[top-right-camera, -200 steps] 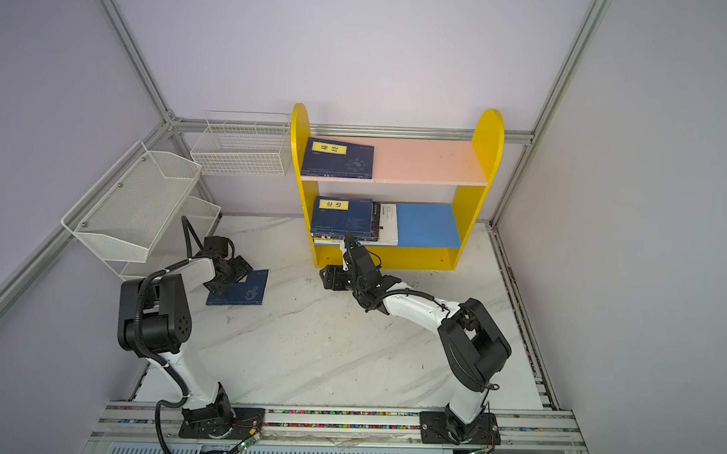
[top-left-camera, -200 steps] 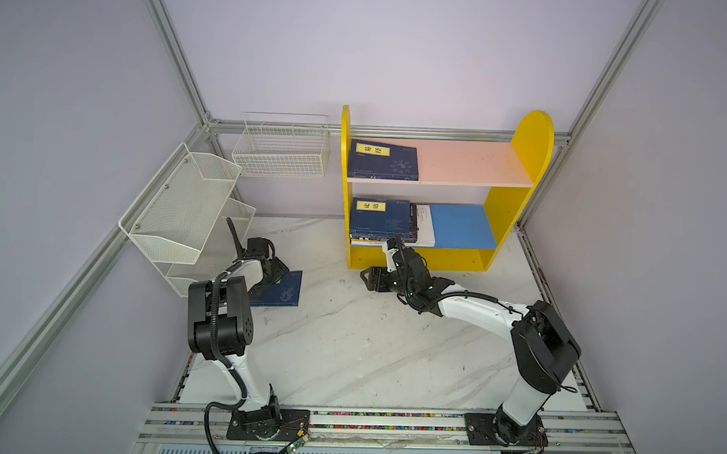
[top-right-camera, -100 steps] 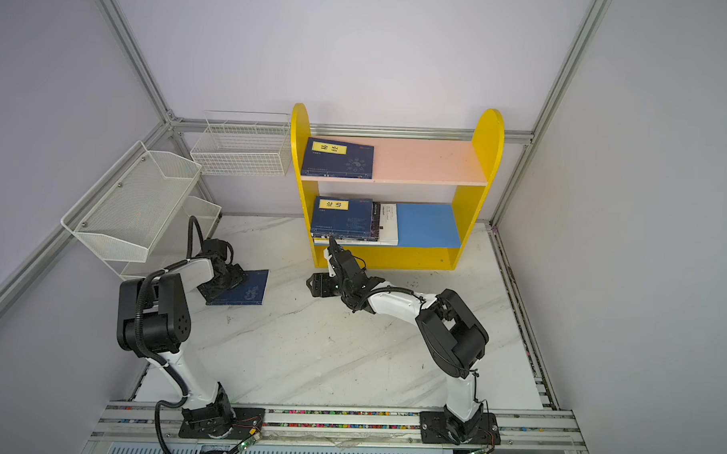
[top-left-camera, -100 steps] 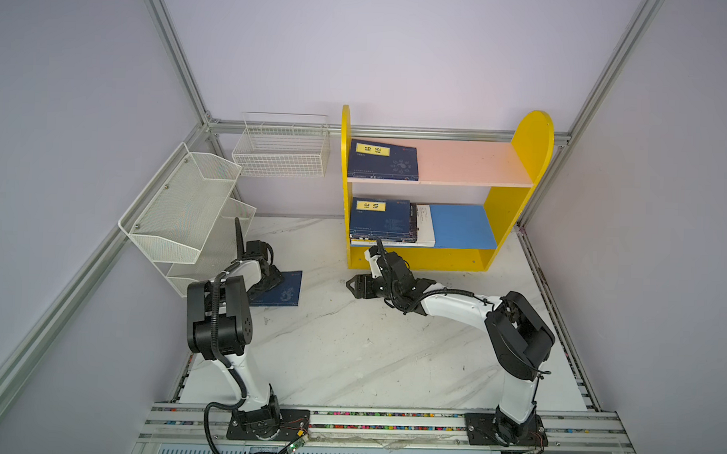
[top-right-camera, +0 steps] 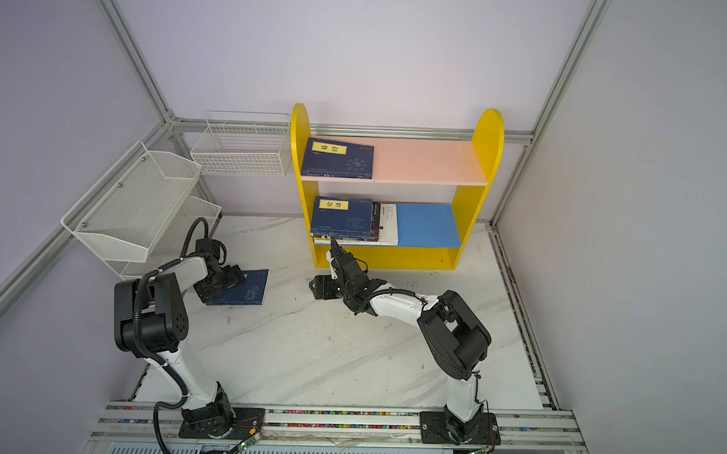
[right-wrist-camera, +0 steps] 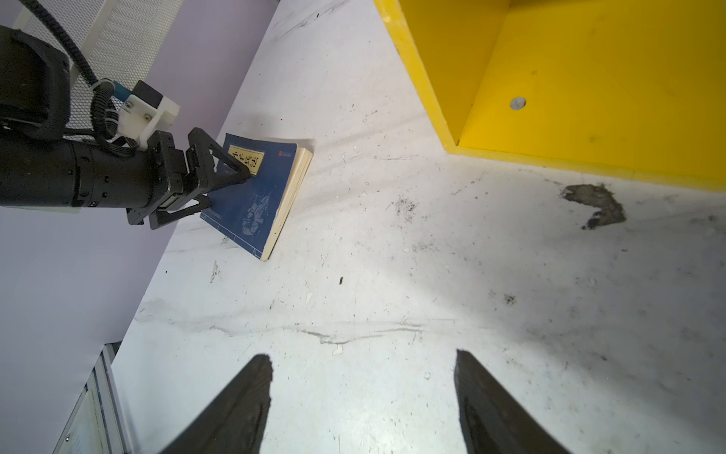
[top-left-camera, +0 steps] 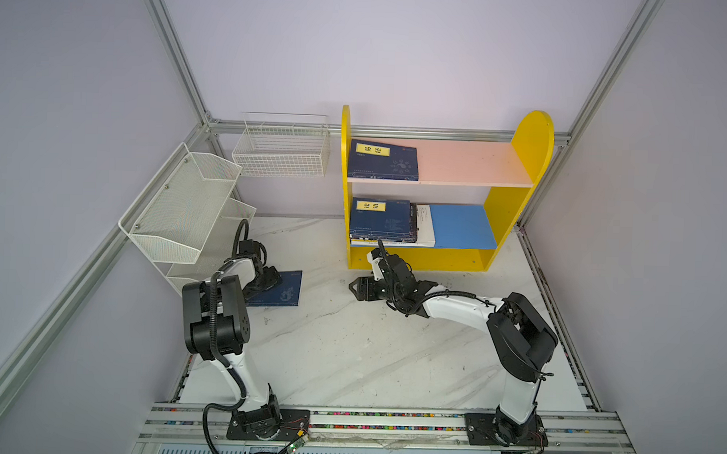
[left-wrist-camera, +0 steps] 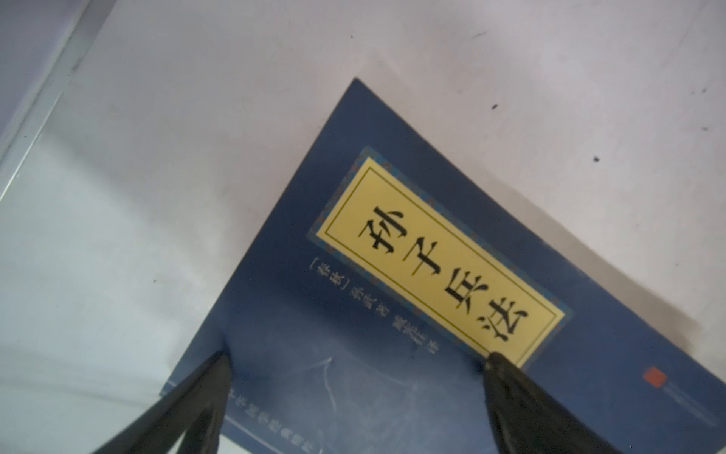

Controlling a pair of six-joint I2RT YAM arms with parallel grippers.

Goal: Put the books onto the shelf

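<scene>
Both spread wide: left tool (left-wrist-camera: 357, 359) angled down at navy book (left-wrist-camera: 283, 326), right tool (right-wrist-camera: 363, 358) level.

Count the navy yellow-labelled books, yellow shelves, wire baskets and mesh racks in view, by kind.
Navy books: 3
Yellow shelf: 1
Wire basket: 1
Mesh rack: 1
Total: 6

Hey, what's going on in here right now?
A robot is shelving books. The left hand, open, has its tips down on a navy book lying on the table. The right hand is open and empty, low in front of the yellow shelf. A second book lies on its pink board, a stack on the blue board.
</scene>
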